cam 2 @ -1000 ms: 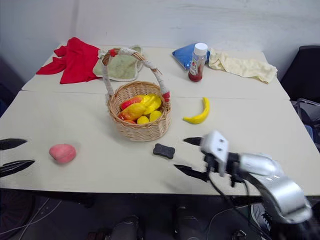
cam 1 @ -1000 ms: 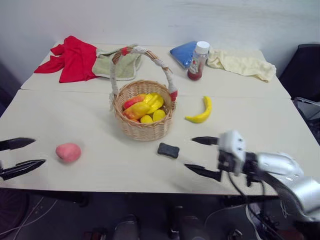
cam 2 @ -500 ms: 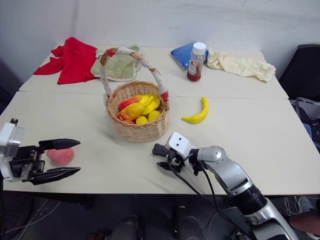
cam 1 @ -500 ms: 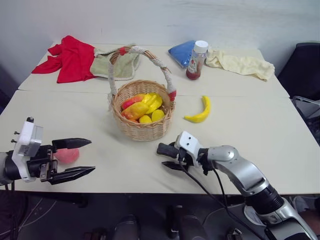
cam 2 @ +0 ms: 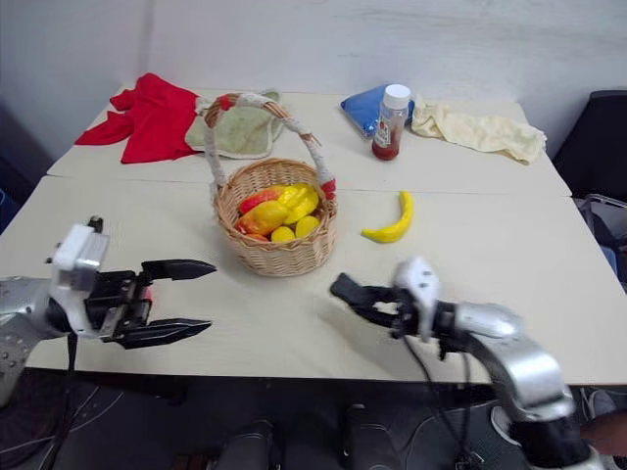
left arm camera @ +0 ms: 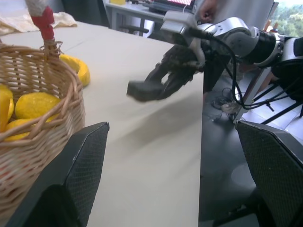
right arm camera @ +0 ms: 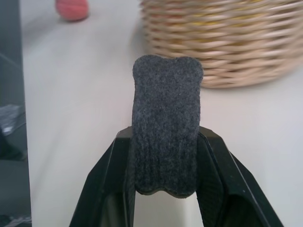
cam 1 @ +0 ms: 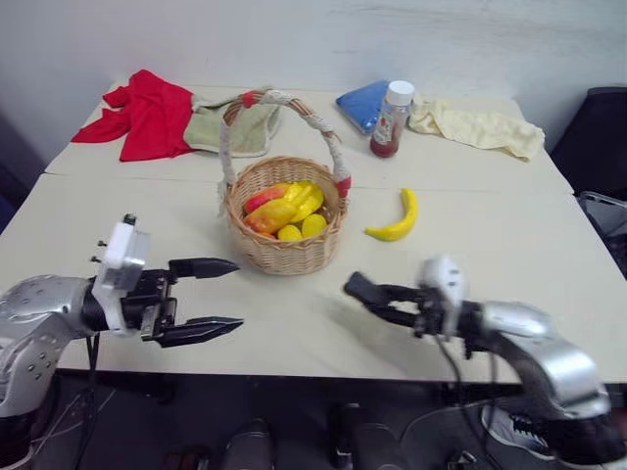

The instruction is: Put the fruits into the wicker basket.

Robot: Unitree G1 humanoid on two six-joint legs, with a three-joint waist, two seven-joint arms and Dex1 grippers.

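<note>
Honestly the biggest worry is that the right gripper (right arm camera: pixel 165 189) has its fingers clenched on the black block (right arm camera: pixel 166 124), which isn't a fruit at all. It hangs above the counter (cam 1: pixel 549 245) just in front of the wicker basket (cam 1: pixel 286 220), to the robot's right. If that block gets dropped into the basket, the job counts something it shouldn't, and the real fruit stays out.

Second thing: the left gripper (cam 1: pixel 223 296) sits with its fingers spread wide and nothing in them, in front of the basket on the robot's left side, pointing across toward the right arm. Both arms are aiming into the same patch in front of the basket, so if either pushes on they could knock into each other, or clip the basket wall and shove it.

Fruit still out: the banana (cam 1: pixel 396 216) lies on the counter just to the right of the basket, and the pink peach (right arm camera: pixel 72 9) sits on the counter well off to the basket's left. The basket already holds yellow, orange and red fruits (cam 1: pixel 284 211), piled fairly high, so a sloppy drop could roll off the heap.
</note>
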